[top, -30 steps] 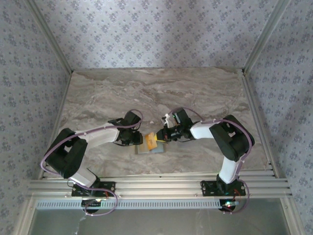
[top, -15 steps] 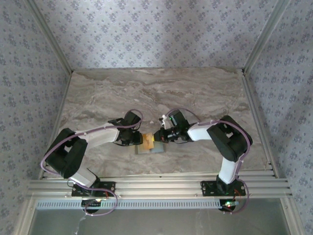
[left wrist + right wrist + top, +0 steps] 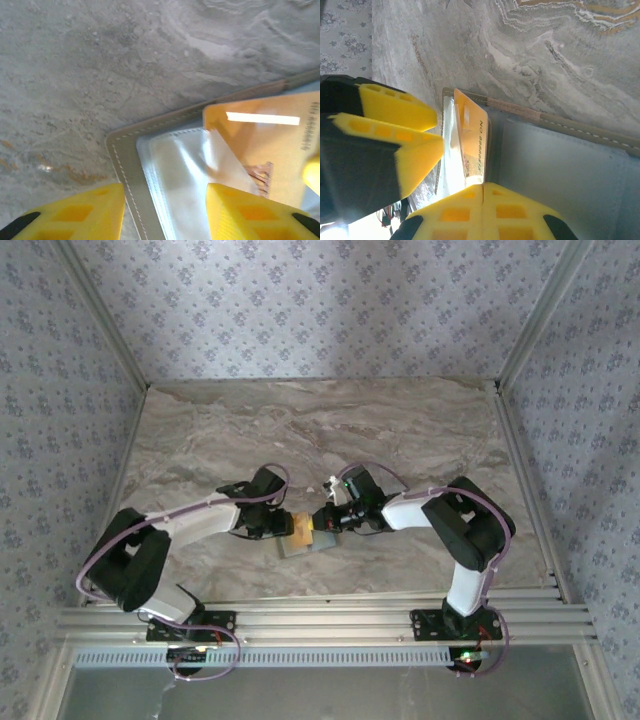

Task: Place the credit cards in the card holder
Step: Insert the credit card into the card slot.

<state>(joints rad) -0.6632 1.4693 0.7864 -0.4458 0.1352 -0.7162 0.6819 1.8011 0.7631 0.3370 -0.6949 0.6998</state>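
Glossy orange card (image 3: 471,132), pinched in the right tool (image 3: 482,189), overlaps the open gray holder (image 3: 555,160); left tool (image 3: 165,215) spread.

A matt, faintly grainy finish is seen on the grey marbled stone-look tabletop (image 3: 100,75). The flat gray stitched leather-like card holder (image 3: 125,170) is shown smooth and dull, its clear plastic pocket (image 3: 185,175) glossy. Glare is caught on the slick yellow-orange rectangular plastic card (image 3: 270,145).

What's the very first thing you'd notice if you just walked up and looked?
The bright orange credit card jumps out, pinched in the right hand over the open gray card holder. From above, both arms meet in the middle of the marble table. The left hand is open, with the holder's corner between its yellow fingers.
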